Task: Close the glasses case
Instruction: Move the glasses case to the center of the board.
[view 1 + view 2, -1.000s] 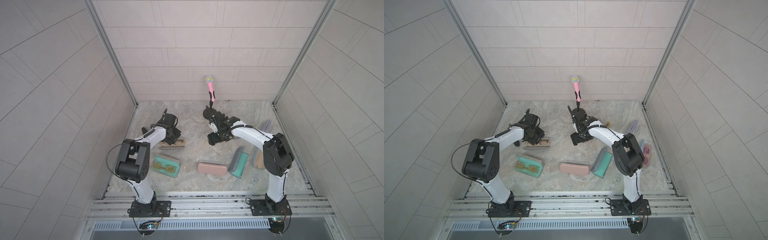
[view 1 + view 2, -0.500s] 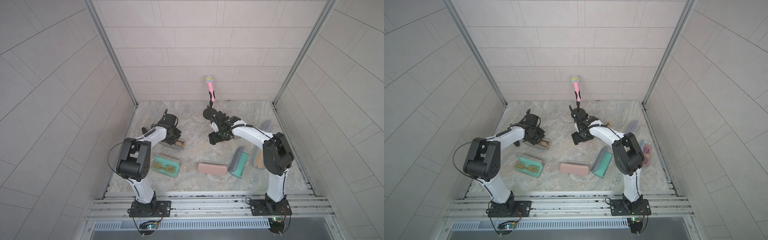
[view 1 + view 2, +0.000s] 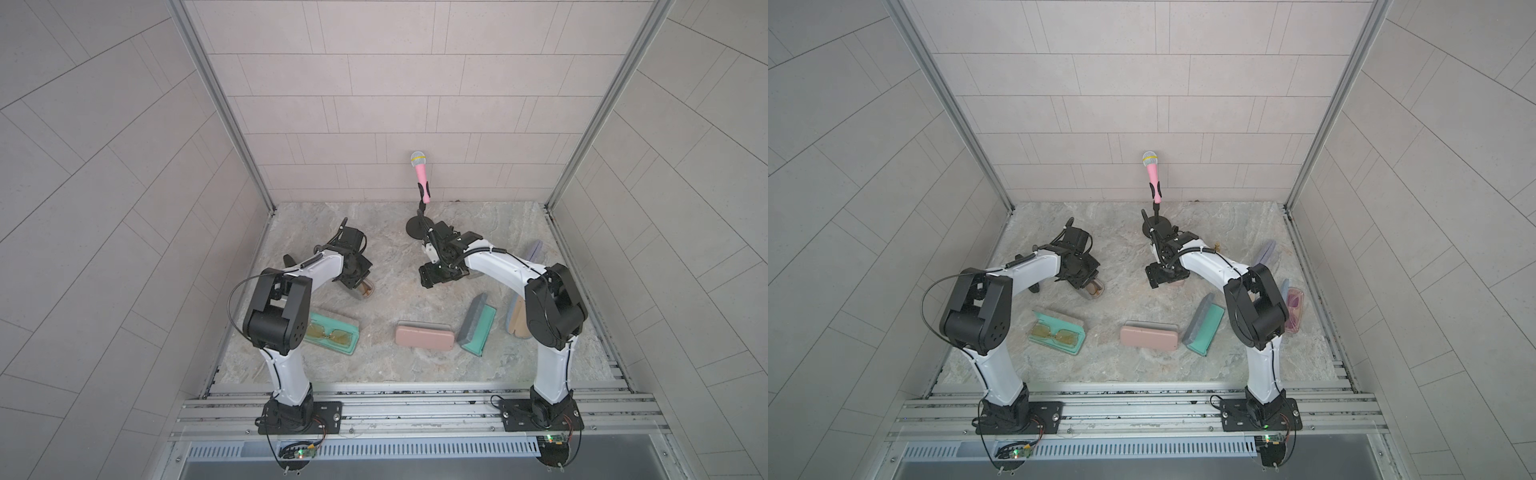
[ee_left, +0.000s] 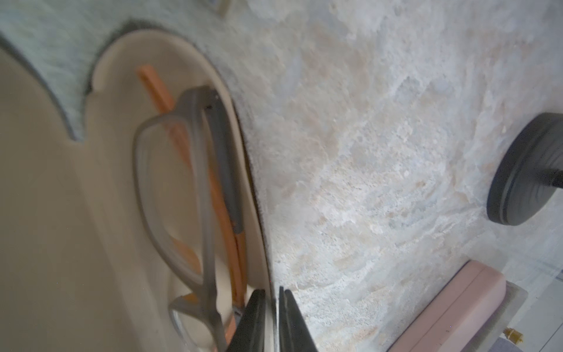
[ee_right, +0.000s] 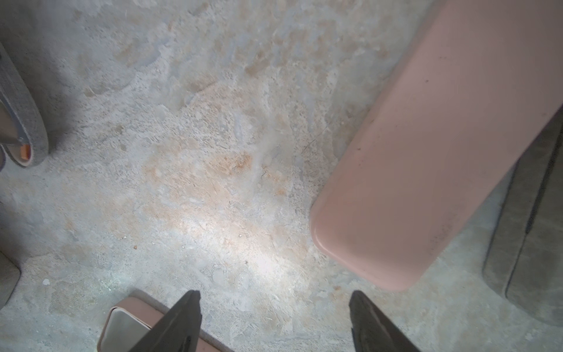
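The glasses case is grey outside and beige inside, and it lies open with a grey and orange pair of glasses in it. My left gripper is shut on the thin wall of this case, one finger inside and one outside. In both top views the left gripper covers most of the case, so only one end shows. My right gripper hangs open over bare table near the middle, holding nothing.
A teal open case with yellow glasses, a closed pink case and a grey and teal open case lie near the front. More cases lie at the right. A pink microphone stands on its black base at the back. A small pink case lies beside a right finger.
The left jaws have narrowed onto the case's wall. The arm has moved a little right and turned the case, which showed more of its length before and now shows only one end. The right arm has moved slightly to the right.
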`<act>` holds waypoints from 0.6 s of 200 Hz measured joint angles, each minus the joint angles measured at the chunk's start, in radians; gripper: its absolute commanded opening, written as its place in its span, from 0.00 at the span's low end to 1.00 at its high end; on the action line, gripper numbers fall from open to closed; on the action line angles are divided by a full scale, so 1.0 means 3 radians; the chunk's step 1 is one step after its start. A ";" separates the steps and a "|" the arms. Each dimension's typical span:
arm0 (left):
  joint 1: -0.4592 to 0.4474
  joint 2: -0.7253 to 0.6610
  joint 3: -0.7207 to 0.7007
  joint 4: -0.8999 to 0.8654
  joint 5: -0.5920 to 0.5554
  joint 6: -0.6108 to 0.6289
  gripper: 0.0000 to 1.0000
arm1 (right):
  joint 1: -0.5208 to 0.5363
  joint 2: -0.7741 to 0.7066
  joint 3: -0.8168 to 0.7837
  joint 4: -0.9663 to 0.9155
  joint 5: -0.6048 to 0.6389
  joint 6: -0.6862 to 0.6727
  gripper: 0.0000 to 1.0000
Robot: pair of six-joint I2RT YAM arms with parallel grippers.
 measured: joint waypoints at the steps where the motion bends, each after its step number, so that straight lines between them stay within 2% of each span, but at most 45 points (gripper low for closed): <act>1: -0.0006 0.0001 0.0008 -0.0001 -0.0001 0.0000 0.15 | 0.0000 0.0000 0.0000 0.0000 0.0000 0.0001 0.79; 55: -0.0361 0.0239 0.0469 -0.0039 -0.0025 0.0005 0.15 | -0.0079 -0.0001 -0.0042 0.0037 -0.0003 0.0056 0.78; 120: -0.0777 0.0743 0.1076 -0.0189 -0.0023 0.0025 0.15 | -0.0329 -0.0092 -0.0441 0.0140 -0.0004 0.0187 0.79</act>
